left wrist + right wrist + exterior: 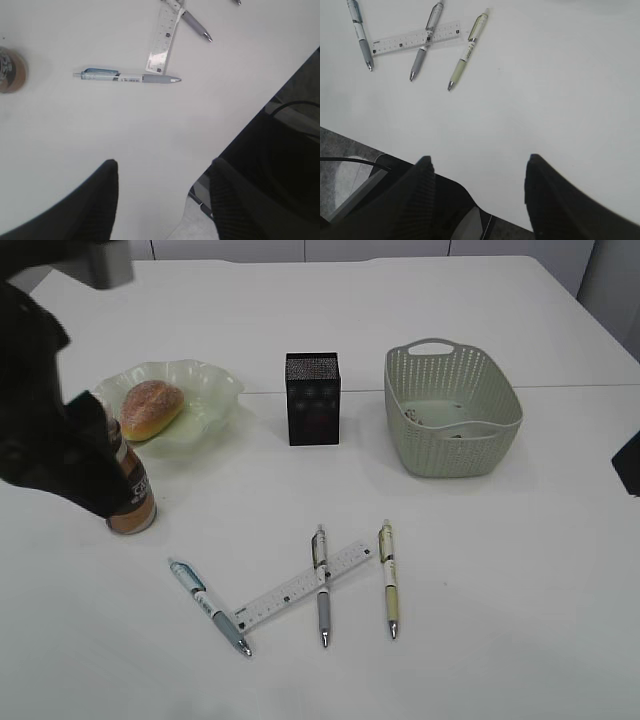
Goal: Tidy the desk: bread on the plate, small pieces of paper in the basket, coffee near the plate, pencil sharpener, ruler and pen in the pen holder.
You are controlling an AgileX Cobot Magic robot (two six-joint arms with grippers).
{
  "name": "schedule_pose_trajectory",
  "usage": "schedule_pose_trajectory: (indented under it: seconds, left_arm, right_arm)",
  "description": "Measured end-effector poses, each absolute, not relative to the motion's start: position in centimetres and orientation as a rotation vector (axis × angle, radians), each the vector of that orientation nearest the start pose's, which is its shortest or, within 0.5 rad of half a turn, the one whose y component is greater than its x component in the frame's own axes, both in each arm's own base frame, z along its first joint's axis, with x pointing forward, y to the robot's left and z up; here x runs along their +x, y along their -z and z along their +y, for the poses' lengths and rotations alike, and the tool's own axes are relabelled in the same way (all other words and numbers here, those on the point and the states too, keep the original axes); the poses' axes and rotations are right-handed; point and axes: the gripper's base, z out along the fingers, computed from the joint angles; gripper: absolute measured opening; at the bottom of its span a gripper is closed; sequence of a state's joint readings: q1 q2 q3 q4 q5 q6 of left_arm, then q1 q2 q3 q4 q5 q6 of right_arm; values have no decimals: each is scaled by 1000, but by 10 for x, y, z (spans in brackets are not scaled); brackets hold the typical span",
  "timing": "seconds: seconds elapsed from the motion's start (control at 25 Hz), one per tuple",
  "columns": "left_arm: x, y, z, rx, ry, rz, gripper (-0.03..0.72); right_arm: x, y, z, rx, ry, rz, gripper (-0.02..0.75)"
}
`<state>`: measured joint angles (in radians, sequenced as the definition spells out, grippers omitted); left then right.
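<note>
The table [480,570] is seen by the exterior view from the front, at a downward slant. The left wrist view is aimed down past its jaws; beyond them a blue pen [125,77] and the ruler [163,42] are shown. From the right wrist view, the same ruler [415,38] and pens are caught beyond its jaws, near the table edge.

Bread [151,407] on plate [205,390]; coffee bottle [130,498] upright nearby; 3 pens, ruler [300,586] lie flat.
</note>
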<state>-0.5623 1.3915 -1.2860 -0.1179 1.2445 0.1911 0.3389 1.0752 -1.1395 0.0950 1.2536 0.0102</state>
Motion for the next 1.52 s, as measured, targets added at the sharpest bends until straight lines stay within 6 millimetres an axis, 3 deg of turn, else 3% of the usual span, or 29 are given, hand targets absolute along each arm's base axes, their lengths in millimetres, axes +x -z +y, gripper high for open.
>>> schedule_pose_trajectory:
  seconds: [0.2, 0.52, 0.8, 0.96, 1.52]
  left_arm:
    - [245, -319, -183, 1130, 126, 2683, 438]
    - [284, -271, -212, 1241, 64, 2737, 522]
    - [291, -215, -242, 1481, -134, 2691, 525]
    - [292, -190, -257, 1538, -143, 2672, 526]
    - [317, -166, -285, 1508, -85, 2612, 527]
  right_arm:
    - [170, -369, 68, -429, -230, 2646, 449]
    - [170, -369, 68, -432, -229, 2646, 448]
    - [170, -369, 68, -432, -229, 2646, 448]
    - [170, -369, 68, -432, -229, 2647, 448]
    - [170, -369, 68, -432, -229, 2647, 448]
